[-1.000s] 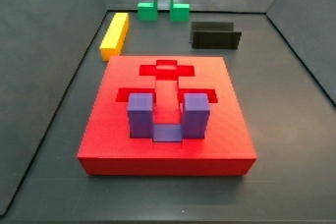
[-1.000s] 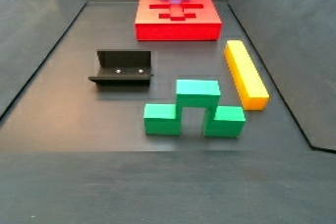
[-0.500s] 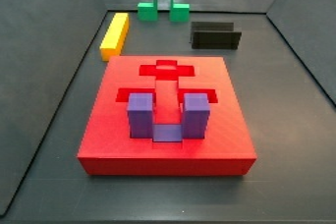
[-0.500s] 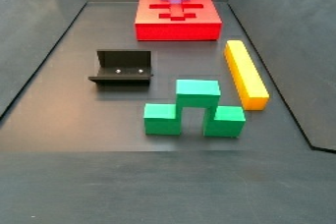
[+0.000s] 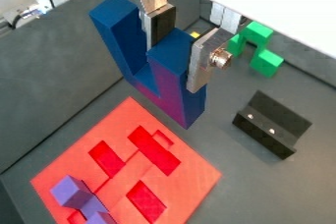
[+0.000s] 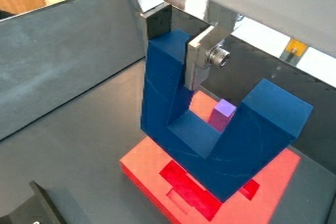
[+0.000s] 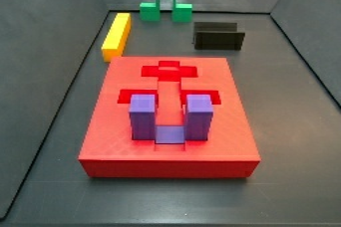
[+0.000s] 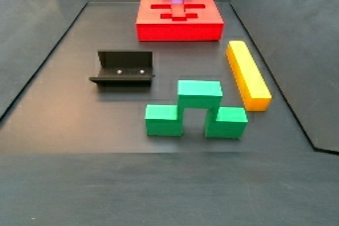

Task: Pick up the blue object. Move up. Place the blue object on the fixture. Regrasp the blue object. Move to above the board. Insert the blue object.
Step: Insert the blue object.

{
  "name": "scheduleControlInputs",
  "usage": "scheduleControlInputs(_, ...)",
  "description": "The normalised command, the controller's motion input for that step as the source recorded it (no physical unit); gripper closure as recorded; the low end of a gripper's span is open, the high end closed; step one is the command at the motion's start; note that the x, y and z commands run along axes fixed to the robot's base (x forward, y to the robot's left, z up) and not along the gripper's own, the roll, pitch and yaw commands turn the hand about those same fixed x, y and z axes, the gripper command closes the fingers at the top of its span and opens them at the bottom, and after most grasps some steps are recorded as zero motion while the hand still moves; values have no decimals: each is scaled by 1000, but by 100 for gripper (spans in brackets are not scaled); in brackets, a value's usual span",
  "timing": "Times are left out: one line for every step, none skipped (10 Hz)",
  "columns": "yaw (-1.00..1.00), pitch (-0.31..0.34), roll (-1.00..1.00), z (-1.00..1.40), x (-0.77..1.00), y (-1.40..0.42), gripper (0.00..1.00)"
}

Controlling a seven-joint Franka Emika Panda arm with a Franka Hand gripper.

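We find the blue object (image 5: 151, 66) in the wrist views, a dark-blue U-shaped block held between the silver finger plates of the gripper (image 5: 168, 33). One leg of it sits in the clamp, with a plate (image 5: 205, 59) pressed against its side, so the jaws are closed on the block to the width of that leg. In a wrist view the block hangs in the air above the board (image 5: 184, 184), clear of its top, and the bridge and both legs (image 6: 210, 120) show plainly in the second wrist picture too, where the gripper (image 6: 184, 31) grips the far leg. Neither side view shows the gripper, but one shows a strip of the blue block at its top edge.

Below it lies the board, a large red slab with cut-out recesses, which in a side view (image 7: 120, 121) fills the near end of the desk and in a side view (image 8: 199, 30) sits at the far end. A purple U-shaped block (image 7: 172, 117) stands in one recess with its two legs upright, and we see it again on the board in both wrist views (image 5: 77, 196) and (image 6: 225, 112).

The fixture (image 8: 123, 69) stands on the desk floor apart from the board, towards one long edge, and it shows as a dark holder in a wrist view (image 5: 270, 123). A yellow bar (image 8: 248, 73) lies along the opposite long edge. A green block (image 8: 196, 109) rests beyond the fixture at the end of the desk away from the board, near the yellow bar's end.
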Motion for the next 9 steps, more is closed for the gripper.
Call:
scheduleControlInputs(89, 0, -500, -117, 220, 186, 100)
scheduleControlInputs(140, 0, -500, -57, 251, 143, 100)
scheduleControlInputs(146, 10, -243, -594, 169, -120, 100)
scheduleControlInputs(157, 3, -23, -923, 123, -346, 100)
scheduleControlInputs(137, 0, 0, -966, 120, -297, 100)
scheduleControlInputs(40, -4, 0, -934, 69, -180, 100)
scheduleControlInputs(0, -16, 16, -960, 49, -94, 100)
scheduleControlInputs(0, -30, 0, -966, 0, 0, 100)
scheduleControlInputs(0, -44, 0, -937, -83, 0, 100)
